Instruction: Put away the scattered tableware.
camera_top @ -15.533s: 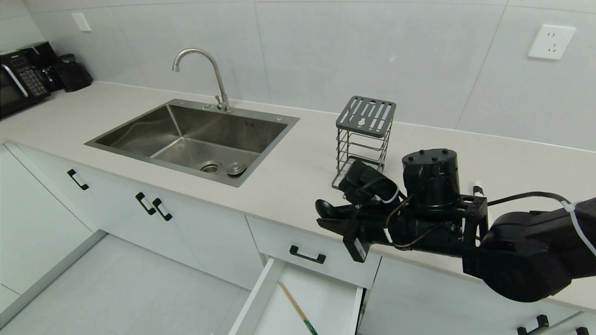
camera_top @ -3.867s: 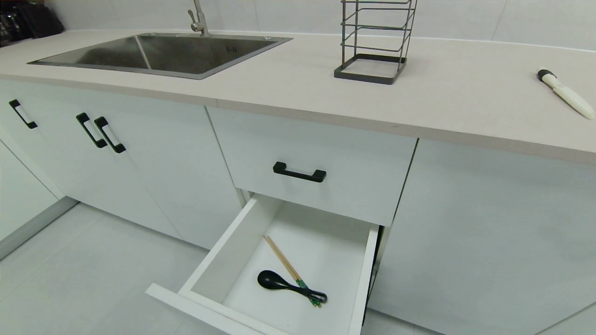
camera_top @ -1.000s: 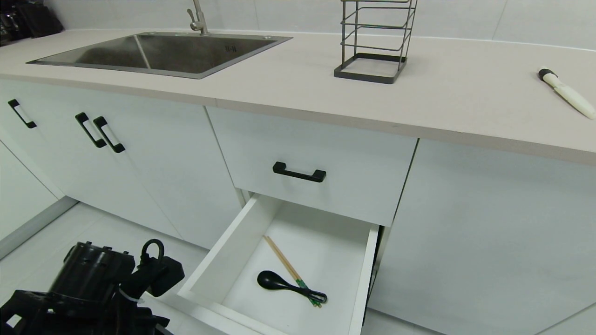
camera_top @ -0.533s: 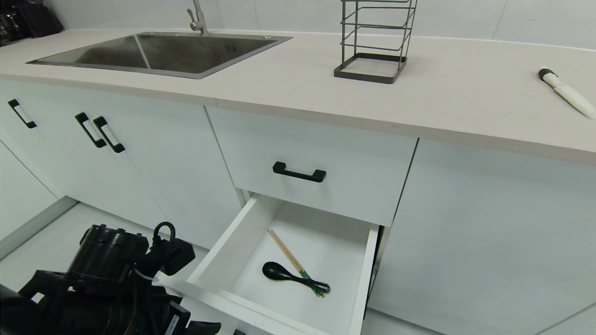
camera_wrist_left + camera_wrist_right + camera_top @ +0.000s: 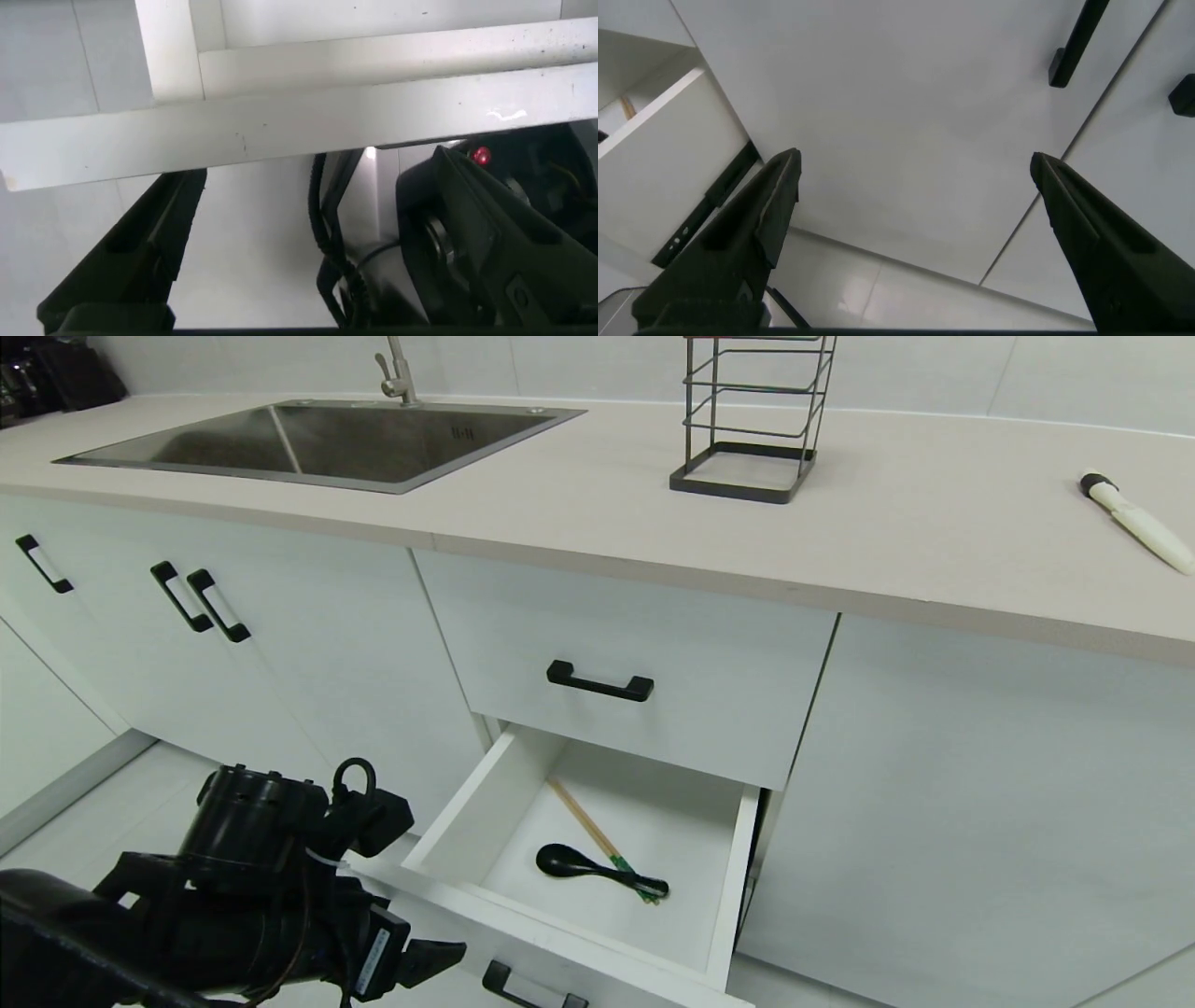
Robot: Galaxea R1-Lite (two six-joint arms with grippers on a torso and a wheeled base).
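Main risk: L gripper [image 5: 425, 959] sits at the left end of the white pull-out drawer [image 5: 446, 821], well off-centre from its black bar handle [image 5: 532, 985]. If the next move is a push to shut it, as I judge, an off-centre shove could rack the drawer on its runners & jam it. A fingertip could also ride over the front's top edge & get pinched vs the closed upper drawer [image 5: 653, 625]. A hard push may send the glossy black plastic spoon [image 5: 583, 866] & the pair of tan wooden chopsticks w/ green ends [image 5: 588, 823] sliding. Both lie loose on the drawer floor, the spoon's handle crossing the green ends. Also, a white stick-shaped utensil w/ black end cap [image 5: 1134, 523] lies on the beige countertop [image 5: 579, 523], well apart from the drawer, so shutting now prob. means reopening later.

Pose: L arm is low, coming in from the robot's left, forearm approx level, wrist aimed at the drawer front. Its fingers [image 5: 131, 252] are spread wide w/ nothing held, and the drawer front's white edge runs across the gap btwn them. Contact or not: can't tell. R gripper [image 5: 915, 163] gapes wide too, empty, facing a plain white cabinet front [image 5: 906, 112] near a black handle [image 5: 1078, 42].
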